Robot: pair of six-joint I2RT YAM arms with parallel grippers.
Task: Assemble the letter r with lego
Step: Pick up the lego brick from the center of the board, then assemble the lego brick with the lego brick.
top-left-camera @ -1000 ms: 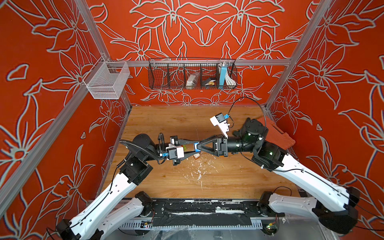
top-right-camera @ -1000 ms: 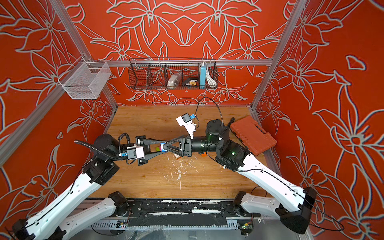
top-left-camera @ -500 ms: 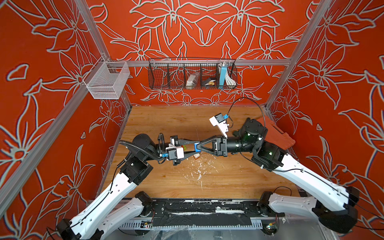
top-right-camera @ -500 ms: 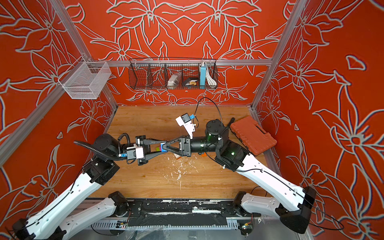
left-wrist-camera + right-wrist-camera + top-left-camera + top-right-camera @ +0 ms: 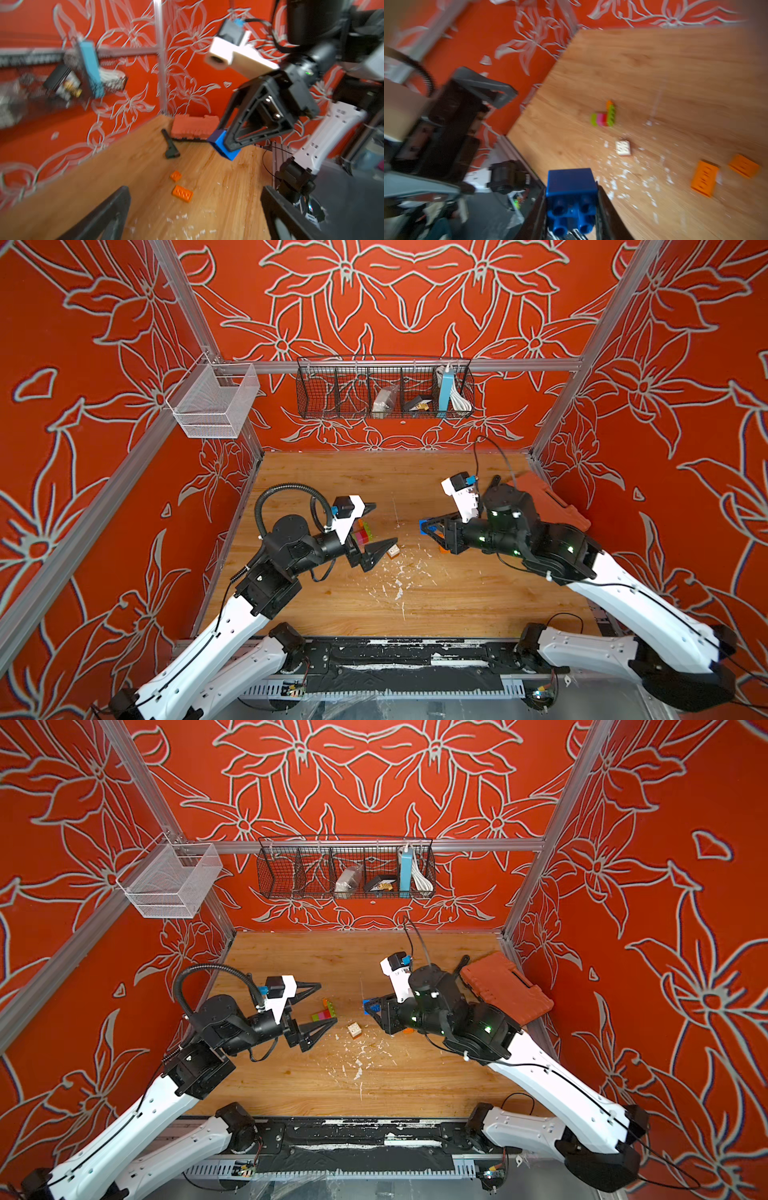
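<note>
1. The right gripper [image 5: 374, 1009] is squeezed shut on a blue brick [image 5: 367, 1006]. It holds the brick up off the table [image 5: 374, 952], just right of the middle in the top left view.
2. The left gripper [image 5: 328, 1002] is wide open and holds nothing.
3. The built piece [image 5: 322, 1015] is green, pink and orange. It lies on the table to the left of the blue brick, right by the open left jaws, so the left arm is nearer.
4. Its long green brick [image 5: 331, 1007] runs up and down the frame.
5. I think the blue brick must go left to reach it.
6. A white brick [image 5: 353, 1029] and two orange bricks [image 5: 182, 193] lie loose nearby.
</note>
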